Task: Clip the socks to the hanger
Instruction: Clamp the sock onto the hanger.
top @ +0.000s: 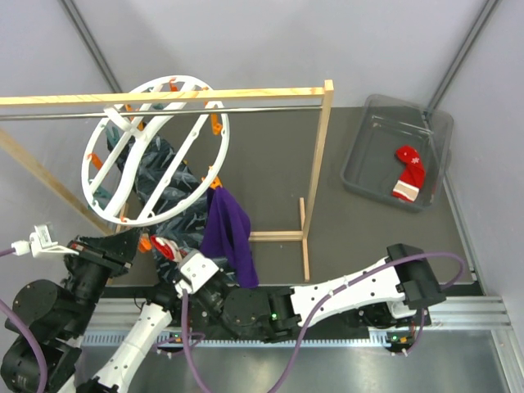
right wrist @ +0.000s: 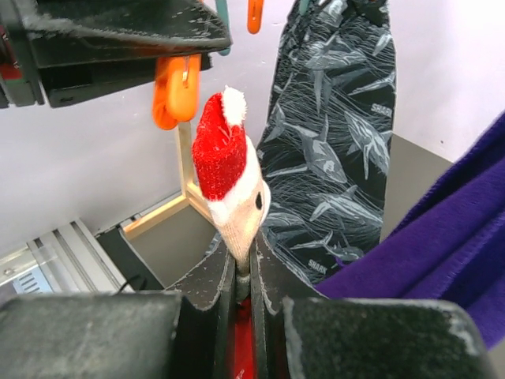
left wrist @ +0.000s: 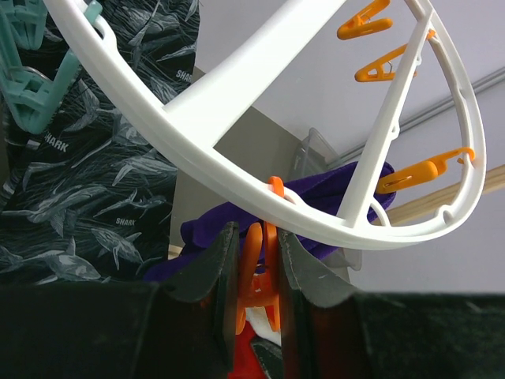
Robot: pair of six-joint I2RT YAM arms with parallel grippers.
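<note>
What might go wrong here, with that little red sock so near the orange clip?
The right end effector pinches the red sock only by one end, so it may slip out. The left end effector squeezes an orange clip on the hanger, which hangs tilted; a push could swing it and free the clip.
</note>
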